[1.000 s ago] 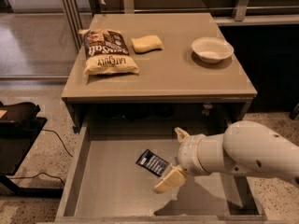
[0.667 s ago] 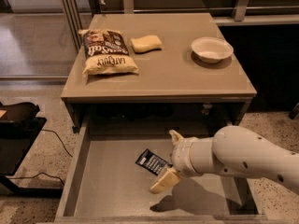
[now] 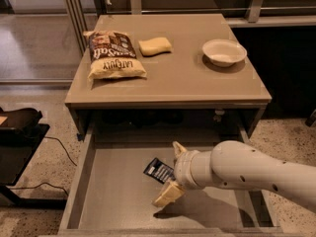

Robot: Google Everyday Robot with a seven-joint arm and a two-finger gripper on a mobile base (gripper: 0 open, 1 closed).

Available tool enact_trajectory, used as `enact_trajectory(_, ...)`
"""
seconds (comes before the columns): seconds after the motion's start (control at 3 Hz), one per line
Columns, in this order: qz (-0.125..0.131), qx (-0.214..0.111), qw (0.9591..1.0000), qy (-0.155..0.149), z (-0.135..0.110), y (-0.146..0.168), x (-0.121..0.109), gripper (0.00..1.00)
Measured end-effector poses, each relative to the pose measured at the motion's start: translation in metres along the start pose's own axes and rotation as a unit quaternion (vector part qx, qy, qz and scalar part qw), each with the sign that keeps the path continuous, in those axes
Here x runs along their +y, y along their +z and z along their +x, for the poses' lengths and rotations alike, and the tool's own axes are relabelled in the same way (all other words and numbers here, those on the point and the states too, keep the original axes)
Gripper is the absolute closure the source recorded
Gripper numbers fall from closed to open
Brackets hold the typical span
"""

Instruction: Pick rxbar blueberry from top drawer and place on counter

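The rxbar blueberry (image 3: 159,170) is a small dark wrapper with white lettering, lying flat on the bottom of the open top drawer (image 3: 113,191). My gripper (image 3: 173,173) is down inside the drawer at the bar's right end. Its fingers are spread open, one fingertip (image 3: 178,148) behind the bar and the other (image 3: 167,195) in front of it. The white arm comes in from the right and covers the bar's right end. The counter (image 3: 182,78) is the tan tabletop above the drawer.
On the counter lie a brown-and-cream chip bag (image 3: 113,55) at the left, a yellow sponge (image 3: 155,46) in the middle and a white bowl (image 3: 224,52) at the right. A black stand (image 3: 19,127) is on the floor to the left.
My gripper and arm have moved left and down inside the drawer, closing in on the bar. The fingers stay open and the bar has not moved.
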State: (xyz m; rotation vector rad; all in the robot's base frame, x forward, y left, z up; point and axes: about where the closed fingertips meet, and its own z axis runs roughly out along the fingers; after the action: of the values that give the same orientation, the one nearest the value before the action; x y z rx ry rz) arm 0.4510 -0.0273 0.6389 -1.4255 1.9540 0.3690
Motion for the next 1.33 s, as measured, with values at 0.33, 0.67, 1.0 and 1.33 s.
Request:
enact_trajectory(0.33,-0.009,0.002,0.9999,0.007,0.009,0.016,0.000,0.00)
enact_trajectory(0.67,-0.014,0.004,0.9994,0.031,0.026,0.023,-0.006,0.00)
enact_trajectory(1.0,-0.016,0.003,0.9984,0.054,0.040,0.028,-0.011,0.00)
enact_trajectory(1.33,-0.019,-0.004,0.9972,0.072,0.045,0.030,-0.011,0.00)
